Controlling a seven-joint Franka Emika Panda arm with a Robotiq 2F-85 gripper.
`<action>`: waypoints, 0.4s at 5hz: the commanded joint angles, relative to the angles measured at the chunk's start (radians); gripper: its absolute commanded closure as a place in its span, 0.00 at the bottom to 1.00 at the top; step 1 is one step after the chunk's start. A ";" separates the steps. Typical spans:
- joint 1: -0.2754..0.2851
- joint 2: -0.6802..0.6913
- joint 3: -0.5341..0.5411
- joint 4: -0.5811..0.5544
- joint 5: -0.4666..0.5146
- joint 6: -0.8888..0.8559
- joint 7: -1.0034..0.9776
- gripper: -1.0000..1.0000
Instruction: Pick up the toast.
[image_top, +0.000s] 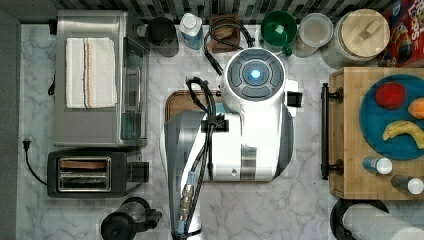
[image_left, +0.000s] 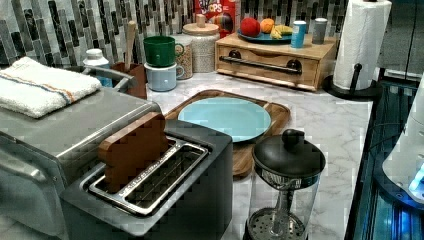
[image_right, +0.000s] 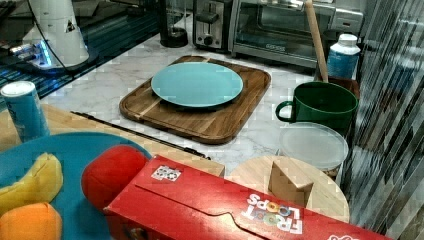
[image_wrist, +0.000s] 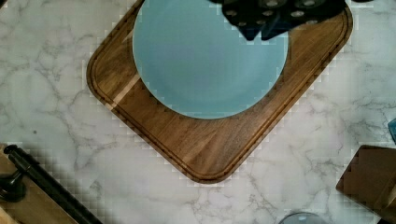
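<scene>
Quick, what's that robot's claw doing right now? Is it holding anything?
Gripper: cannot be told whether open or closed; it hangs over the round light-blue plate, with nothing visibly held.

We see a marble tabletop (image_left: 320, 125) carrying a wooden board (image_left: 272, 117), toaster (image_left: 200, 200) and coffee press (image_left: 285, 190).

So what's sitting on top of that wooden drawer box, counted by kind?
Fruit: 3 (red apple, orange fruit, yellow banana)
Plates: 1 (blue round plate)
Small cans: 2 (blue white-capped can, grey white-capped can)
Total: 6
</scene>
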 joint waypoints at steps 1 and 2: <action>-0.002 -0.013 0.002 0.000 0.000 0.002 0.002 1.00; -0.004 -0.039 0.003 -0.036 0.048 0.005 0.017 1.00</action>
